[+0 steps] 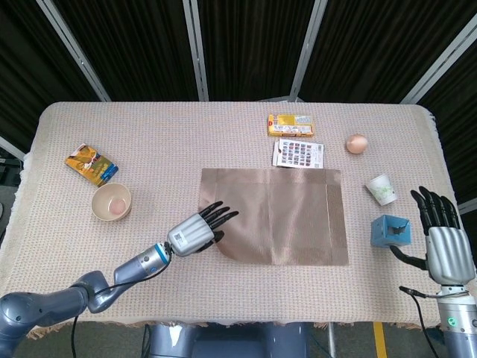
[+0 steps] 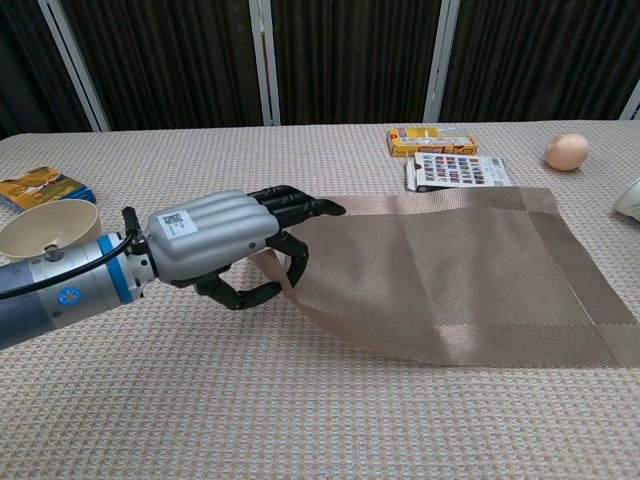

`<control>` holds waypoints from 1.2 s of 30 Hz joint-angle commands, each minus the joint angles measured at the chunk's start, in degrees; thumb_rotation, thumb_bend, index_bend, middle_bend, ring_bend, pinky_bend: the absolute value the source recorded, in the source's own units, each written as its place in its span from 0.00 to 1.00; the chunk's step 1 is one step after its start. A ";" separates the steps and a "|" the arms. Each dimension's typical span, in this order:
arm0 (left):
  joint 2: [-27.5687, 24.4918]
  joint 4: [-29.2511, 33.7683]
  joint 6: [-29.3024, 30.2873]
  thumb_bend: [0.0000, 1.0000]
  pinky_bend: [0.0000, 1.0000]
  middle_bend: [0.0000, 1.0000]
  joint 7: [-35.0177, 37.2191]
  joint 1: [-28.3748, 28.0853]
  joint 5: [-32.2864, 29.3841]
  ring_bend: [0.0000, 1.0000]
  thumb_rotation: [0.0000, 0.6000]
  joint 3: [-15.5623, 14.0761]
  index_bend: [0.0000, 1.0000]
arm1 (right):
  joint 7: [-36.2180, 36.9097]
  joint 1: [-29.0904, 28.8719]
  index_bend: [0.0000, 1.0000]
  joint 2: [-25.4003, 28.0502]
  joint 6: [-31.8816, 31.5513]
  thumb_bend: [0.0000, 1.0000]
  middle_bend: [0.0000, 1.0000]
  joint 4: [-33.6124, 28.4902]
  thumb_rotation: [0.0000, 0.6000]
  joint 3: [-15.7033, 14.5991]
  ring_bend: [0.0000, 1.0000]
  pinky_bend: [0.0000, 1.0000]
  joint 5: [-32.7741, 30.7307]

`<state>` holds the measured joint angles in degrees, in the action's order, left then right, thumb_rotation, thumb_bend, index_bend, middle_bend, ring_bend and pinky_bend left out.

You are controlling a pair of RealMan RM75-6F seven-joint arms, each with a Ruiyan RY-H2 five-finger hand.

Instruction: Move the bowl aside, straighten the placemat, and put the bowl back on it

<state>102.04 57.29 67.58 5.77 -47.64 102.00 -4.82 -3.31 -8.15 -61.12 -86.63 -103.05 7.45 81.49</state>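
Left hand (image 1: 195, 233) pinching lifted near-left corner of placemat (image 1: 283, 216), thumb beneath, fingers on top. Placemat at table centre, edges squared to table (image 1: 223, 127). Bowl (image 1: 111, 201) at 9 o'clock from placemat, well apart. Right hand (image 1: 440, 239) at 3 o'clock, fingers spread, holding nothing.

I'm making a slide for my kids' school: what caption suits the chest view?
Left robot hand pinches the near-left corner of the brown woven placemat, now lying square; cream bowl waits aside.
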 commanded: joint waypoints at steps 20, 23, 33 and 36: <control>-14.07 19.55 5.14 0.48 0.00 0.00 -9.19 5.60 6.22 0.00 1.00 -8.80 0.72 | 0.42 1.51 0.00 1.30 -2.53 0.00 0.00 -2.59 1.00 -0.28 0.00 0.00 3.31; -15.45 19.72 6.09 0.48 0.00 0.00 -9.41 6.98 6.27 0.00 1.00 -9.76 0.72 | 0.64 1.68 0.00 1.52 -2.79 0.00 0.00 -2.92 1.00 -0.34 0.00 0.00 3.78; -16.89 18.56 8.65 0.48 0.00 0.00 -8.54 11.17 6.70 0.00 1.00 -12.13 0.72 | 0.87 2.22 0.00 2.04 -3.62 0.00 0.00 -4.14 1.00 -0.56 0.00 0.00 5.27; -16.92 17.79 9.12 0.48 0.00 0.00 -8.16 12.15 6.95 0.00 1.00 -12.53 0.72 | 0.97 2.34 0.00 2.16 -3.71 0.00 0.00 -4.33 1.00 -0.60 0.00 0.00 5.50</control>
<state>85.16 75.31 76.49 -2.58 -35.77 108.82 -17.16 -2.35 -5.83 -58.97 -90.33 -107.38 6.85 86.98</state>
